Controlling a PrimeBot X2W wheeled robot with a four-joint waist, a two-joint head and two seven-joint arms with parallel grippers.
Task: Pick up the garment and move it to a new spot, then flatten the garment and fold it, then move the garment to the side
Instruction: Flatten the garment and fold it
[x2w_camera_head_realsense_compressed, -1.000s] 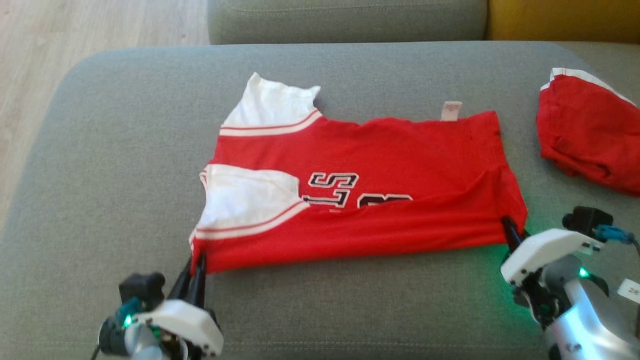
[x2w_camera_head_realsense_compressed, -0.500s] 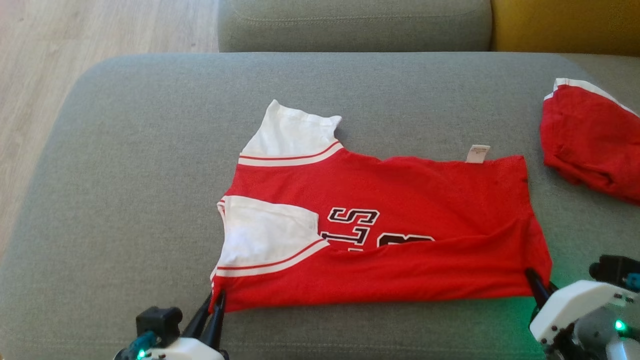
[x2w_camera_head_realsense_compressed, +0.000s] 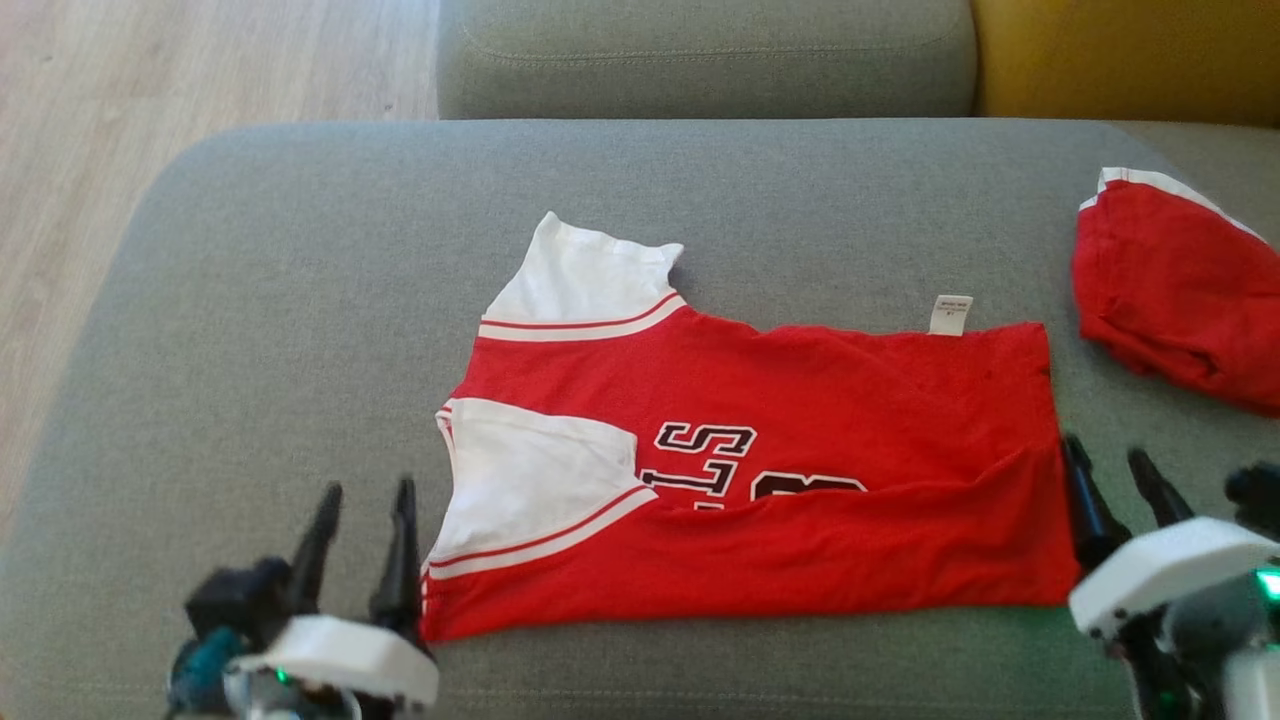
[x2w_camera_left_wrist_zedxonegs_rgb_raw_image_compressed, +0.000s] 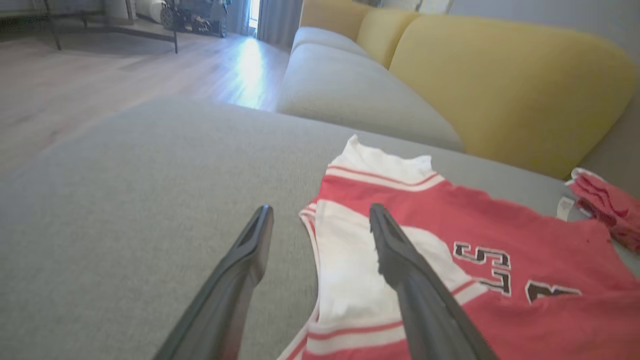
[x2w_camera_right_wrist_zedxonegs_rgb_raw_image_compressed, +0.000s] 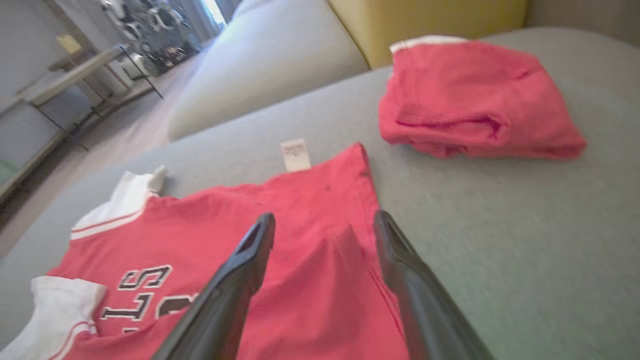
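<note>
Head view: grey sofa cushion (x2w_camera_head_realsense_compressed: 250, 300) carries everything. Left jaws low left, spread wide, empty, just beside left end of garment (x2w_camera_head_realsense_compressed: 800, 400). Garment mid-cushion, flat, near edge folded up over print. Red body, two white sleeve panels at left, each edged with red stripe. Black white-outlined print half hidden by fold. White label (x2w_camera_head_realsense_compressed: 950, 314) at far edge. Right jaws spread wide, empty, at garment's right edge. White-edged red bundle (x2w_camera_head_realsense_compressed: 1170, 290) far right, apart.

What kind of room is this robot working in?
Most likely a living room or a lounge mock-up: a wide grey sofa, yellow back cushions behind it, and pale wooden floor beside it.
</note>
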